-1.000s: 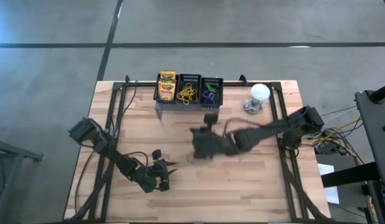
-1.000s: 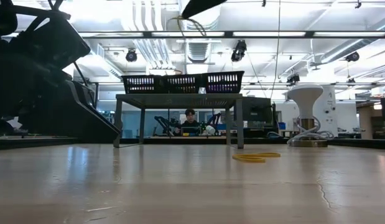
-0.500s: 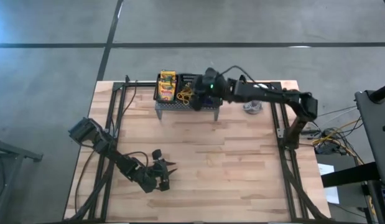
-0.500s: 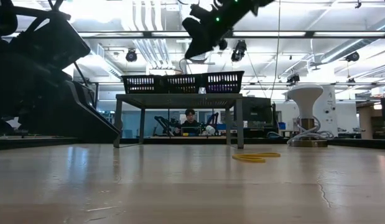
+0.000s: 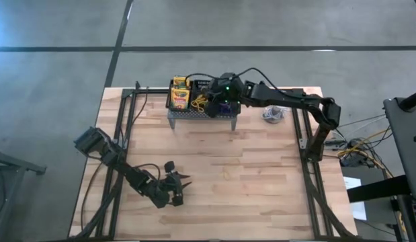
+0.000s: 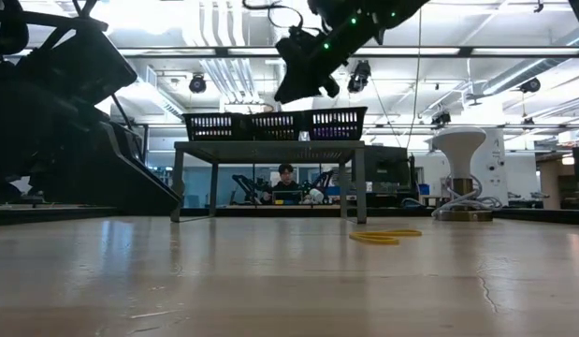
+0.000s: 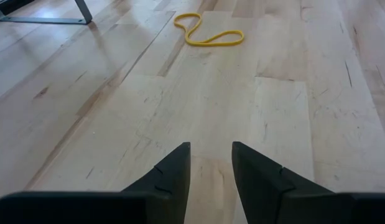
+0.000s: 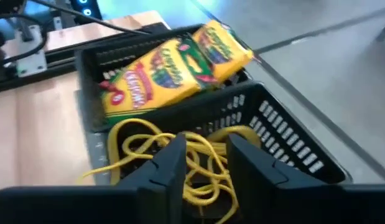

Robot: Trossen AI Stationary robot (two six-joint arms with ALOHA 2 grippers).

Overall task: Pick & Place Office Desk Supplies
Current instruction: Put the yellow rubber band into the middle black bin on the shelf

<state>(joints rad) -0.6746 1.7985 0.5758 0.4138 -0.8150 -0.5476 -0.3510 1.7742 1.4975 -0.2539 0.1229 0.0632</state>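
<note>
I work at a wooden desk (image 5: 261, 181) seen from above, with a dark arm on each side. My right arm reaches along the far edge to a grey perforated stand (image 5: 201, 115) that carries three black mesh baskets in a row. My right gripper (image 5: 218, 101) hangs above the middle basket (image 5: 205, 85); its two fingers (image 8: 170, 163) stand a little apart with nothing between them, and directly under them lies a tangle of yellow band loops (image 8: 201, 163) inside that basket. The neighbouring basket (image 8: 92, 59), the one nearest the far left corner of the desk, holds yellow-and-green crayon boxes (image 8: 173, 65) lying flat. The third basket (image 5: 230, 88) is mostly hidden beneath my arm in the overhead view (I cannot tell what is in it).

My left arm waits near the front left corner of the desk. My left gripper (image 5: 181, 183) sits low over the wood, fingers (image 7: 173, 171) parted by a narrow gap and gripping nothing.

A white round dome object (image 5: 276, 107) stands near the far right corner, beside the stand.

One loose yellow band loop (image 7: 208, 34) lies flat on the bare wood near the middle of the desk, well ahead of my left gripper and apart from the stand.
</note>
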